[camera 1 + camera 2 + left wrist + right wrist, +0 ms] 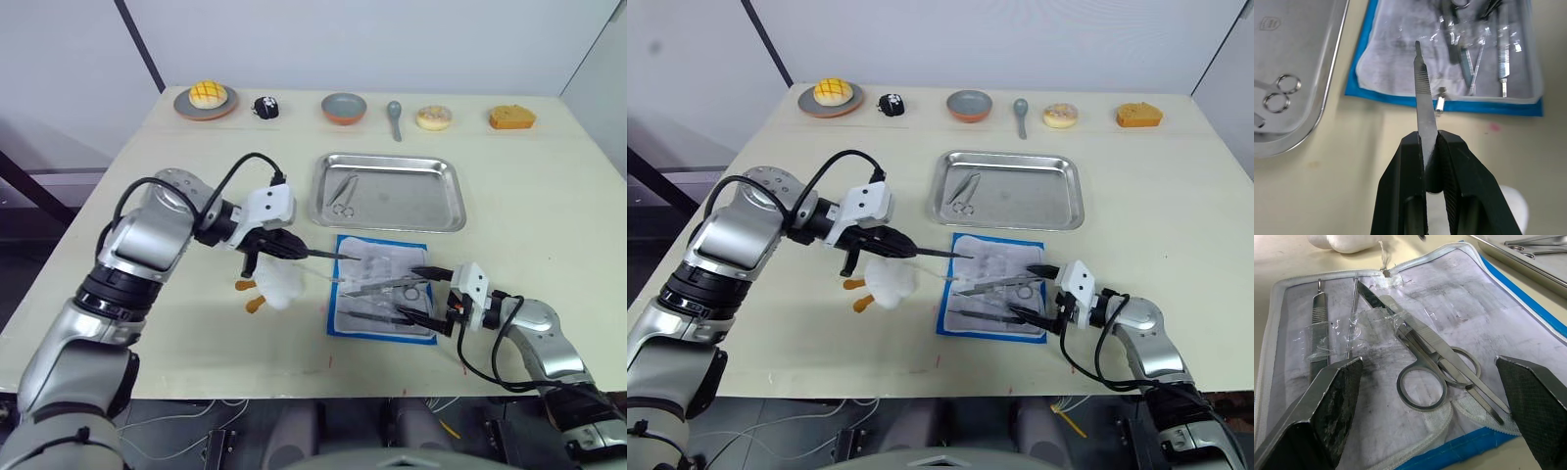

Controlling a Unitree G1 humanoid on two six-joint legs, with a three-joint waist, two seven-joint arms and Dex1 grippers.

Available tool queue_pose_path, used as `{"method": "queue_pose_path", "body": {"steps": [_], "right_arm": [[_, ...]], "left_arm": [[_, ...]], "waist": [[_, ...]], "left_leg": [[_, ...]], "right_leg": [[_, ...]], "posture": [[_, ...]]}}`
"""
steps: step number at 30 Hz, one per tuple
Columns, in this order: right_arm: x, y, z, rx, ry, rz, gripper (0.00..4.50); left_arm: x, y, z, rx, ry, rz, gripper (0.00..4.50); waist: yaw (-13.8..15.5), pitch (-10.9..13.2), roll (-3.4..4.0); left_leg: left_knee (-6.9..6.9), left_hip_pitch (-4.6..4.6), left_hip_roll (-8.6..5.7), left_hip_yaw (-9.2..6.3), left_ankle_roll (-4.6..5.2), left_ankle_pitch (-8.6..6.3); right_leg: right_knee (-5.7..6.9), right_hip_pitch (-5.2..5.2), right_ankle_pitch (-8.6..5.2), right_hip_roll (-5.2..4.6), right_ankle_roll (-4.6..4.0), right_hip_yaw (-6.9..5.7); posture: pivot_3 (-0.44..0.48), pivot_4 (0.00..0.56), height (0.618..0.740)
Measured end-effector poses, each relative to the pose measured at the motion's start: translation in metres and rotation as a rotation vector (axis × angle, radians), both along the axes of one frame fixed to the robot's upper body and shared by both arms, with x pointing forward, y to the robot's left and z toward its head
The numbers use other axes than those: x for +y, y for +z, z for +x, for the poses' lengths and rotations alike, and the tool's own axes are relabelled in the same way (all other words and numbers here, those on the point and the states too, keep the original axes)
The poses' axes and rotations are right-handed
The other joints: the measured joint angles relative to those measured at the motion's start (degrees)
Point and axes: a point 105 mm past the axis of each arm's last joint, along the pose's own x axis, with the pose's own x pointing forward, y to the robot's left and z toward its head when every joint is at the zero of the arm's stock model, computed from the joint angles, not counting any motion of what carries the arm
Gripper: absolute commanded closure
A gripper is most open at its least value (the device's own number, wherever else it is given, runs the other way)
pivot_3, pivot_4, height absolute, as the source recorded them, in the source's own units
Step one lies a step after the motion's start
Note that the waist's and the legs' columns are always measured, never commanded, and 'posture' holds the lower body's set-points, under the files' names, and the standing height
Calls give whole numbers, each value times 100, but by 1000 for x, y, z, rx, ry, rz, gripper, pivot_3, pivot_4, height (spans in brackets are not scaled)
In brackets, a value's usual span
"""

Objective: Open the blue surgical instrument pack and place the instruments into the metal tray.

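The blue surgical instrument pack [370, 258] lies open on the table, its clear inner side up, just in front of the metal tray [392, 160]. Inside it are ring-handled scissors [1422, 382], tweezers [1444, 350] and a slim handle [1319, 328]. One pair of scissors [343, 196] lies in the tray's left part. My left gripper [1429, 139] is shut on a flat slim metal instrument [1422, 88], held over the pack's left edge. Low over the pack's near right end, my right gripper [1430, 387] is open, its fingers [1334, 391] either side of the scissors' rings.
A white plush toy with orange parts [274, 284] lies just left of the pack, under my left gripper. Along the table's far edge stand a plate with a yellow bun [206, 98], a small black object [265, 108], a grey bowl [344, 108], a spoon [394, 117], a doughnut [434, 117] and an orange cake piece [512, 117].
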Motion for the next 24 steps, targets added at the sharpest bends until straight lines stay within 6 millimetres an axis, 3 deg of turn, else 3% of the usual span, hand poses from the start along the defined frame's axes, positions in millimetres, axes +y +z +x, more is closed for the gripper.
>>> {"method": "queue_pose_path", "body": {"steps": [3,6,10,17,21,24], "right_arm": [[-1,-1,0,2,-2,-2,0],[-1,-1,-1,3,-3,-3,0],[1,-1,0,0,-3,5,0],[0,-1,0,1,-6,4,0],[0,-1,0,1,-7,5,0],[0,-1,0,1,-7,4,0]], "left_arm": [[-7,14,4,1,51,-134,4434],[-32,25,17,0,141,-305,4434],[-70,26,28,-4,240,-431,4434],[-113,27,51,-54,507,-602,4434],[-114,25,70,-113,709,-639,4434],[-105,10,87,-151,903,-610,4434]], "waist": [[2,-3,-5],[7,-8,-13],[1,-9,-16],[0,-13,-22],[4,-15,-23],[4,-16,-23]], "left_leg": [[1,0,1,-1,0,0],[3,-1,1,-4,0,0],[2,-2,1,-5,0,0],[1,0,1,-8,-2,0],[0,2,0,-9,-3,1],[-1,1,-1,-9,-14,7]], "right_leg": [[0,1,0,0,0,-1],[0,1,0,-1,1,-3],[1,0,0,0,1,-1],[2,1,1,-4,1,5],[2,1,1,-3,0,7],[2,1,1,-5,0,6]], "posture": [[0,150,740],[0,150,740],[0,150,740],[0,150,740],[0,150,740],[0,150,740]]}}
